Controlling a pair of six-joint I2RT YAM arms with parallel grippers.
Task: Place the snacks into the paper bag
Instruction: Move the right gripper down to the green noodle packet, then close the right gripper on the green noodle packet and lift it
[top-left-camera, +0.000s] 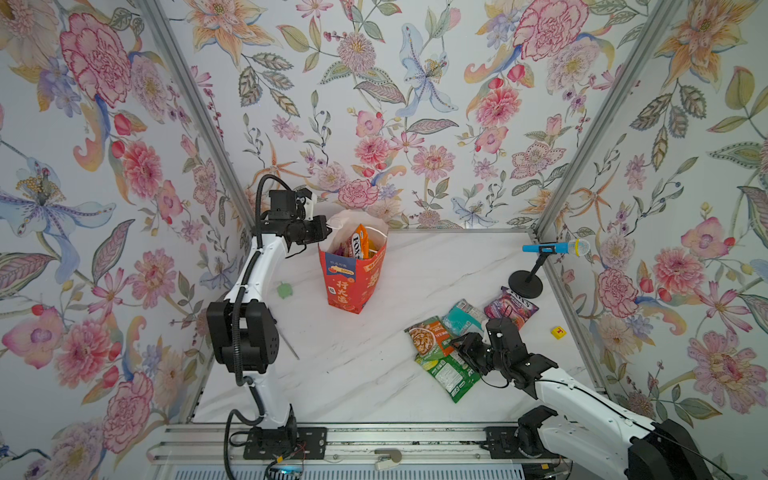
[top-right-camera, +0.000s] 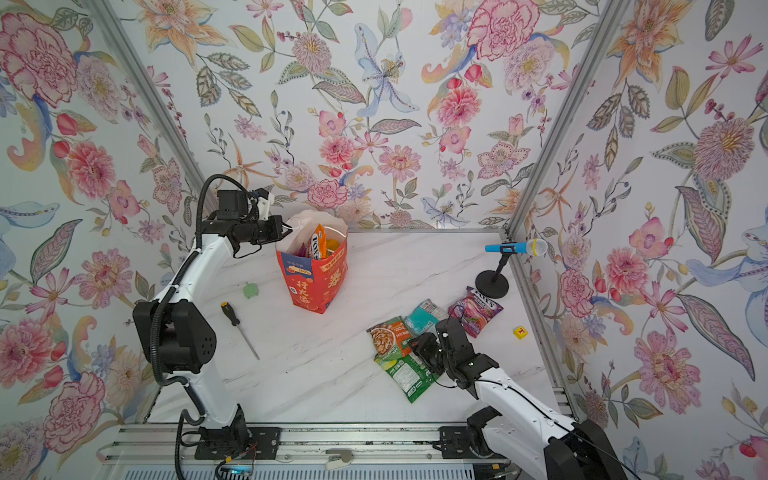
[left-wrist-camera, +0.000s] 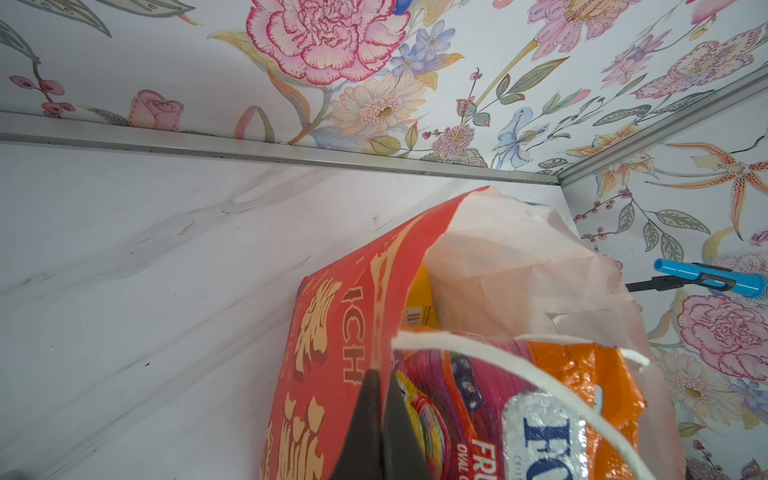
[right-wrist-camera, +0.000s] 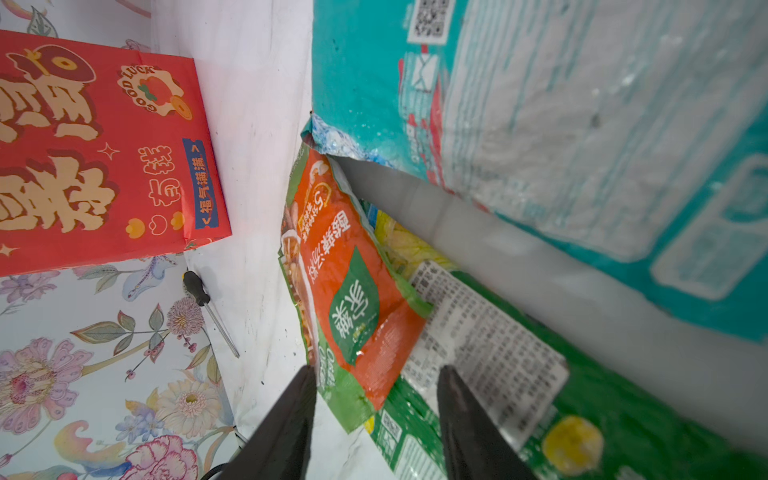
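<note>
Top views both show the marble table (top-left-camera: 353, 386) filling the lower middle of the frame. The paper bag (top-left-camera: 357, 286) stands upright on it just left of centre, toward the back wall. Its mouth gapes because the left gripper (left-wrist-camera: 379, 372) is clenched on the rim of one red wall, seen up close in the left wrist view. That pinch likely serves to steady the bag and hold its opening wide for drops from the other arm. Several snacks are inside, among them an orange packet (top-left-camera: 360, 243) poking above the rim.

Four more lie clustered at the lower right of the table, well apart from the bag. A green packet (top-left-camera: 451, 376) is lowest and an orange-green packet (top-left-camera: 424, 337) overlaps its upper end. A teal packet (top-left-camera: 462, 318) and a purple packet (top-left-camera: 512, 306) lie further up and right.

The right gripper (right-wrist-camera: 378, 370) sits low over this pile, jaws parted and straddling a corner of the orange-green packet, grasping nothing. I judge that one the next pick, since it rests on top.

Smaller clutter is no part of the job: a microphone (top-left-camera: 555, 248) on its stand at right, a screwdriver (top-right-camera: 239, 328), a green blob (top-left-camera: 285, 289) and a yellow cube (top-left-camera: 559, 332).
</note>
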